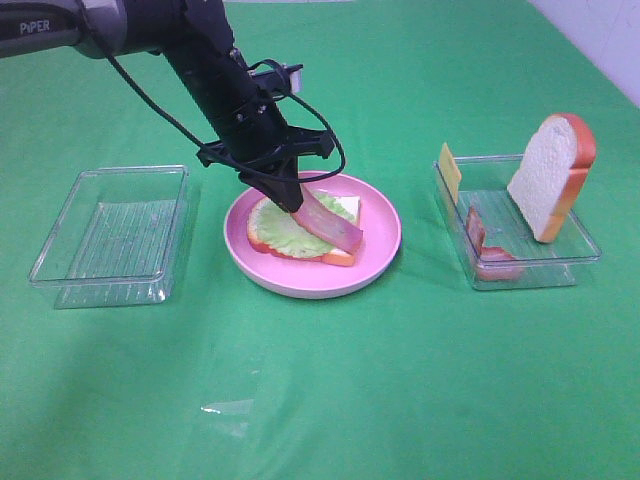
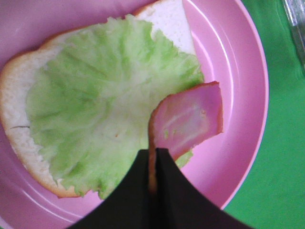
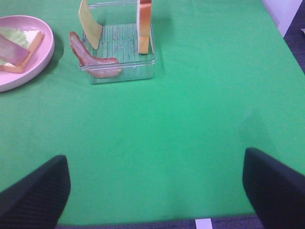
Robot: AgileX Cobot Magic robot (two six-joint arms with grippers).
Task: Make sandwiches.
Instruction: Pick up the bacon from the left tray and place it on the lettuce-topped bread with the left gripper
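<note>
The reddish-brown bacon strip (image 1: 332, 227) is gripped at 1 end by the closed left pincer (image 1: 297, 203), so that its free end can be laid across the pale green lettuce leaf (image 1: 278, 232) on the white bread slice (image 1: 347, 207) in the round pink plate (image 1: 388, 240). The left arm is angled steeply down over the plate. The right pincer (image 3: 153, 188) is held wide apart and empty above the green worktop (image 3: 190, 119), well apart from the clear plastic tray (image 3: 119, 71) holding 1 upright bread slice (image 3: 144, 24).

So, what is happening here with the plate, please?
The left gripper is shut on a bacon strip, holding it over the lettuce leaf that lies on a bread slice on the pink plate. The right gripper is open above the green cloth. A leaning bread slice, a cheese slice and a second bacon strip sit in the right tray.
</note>
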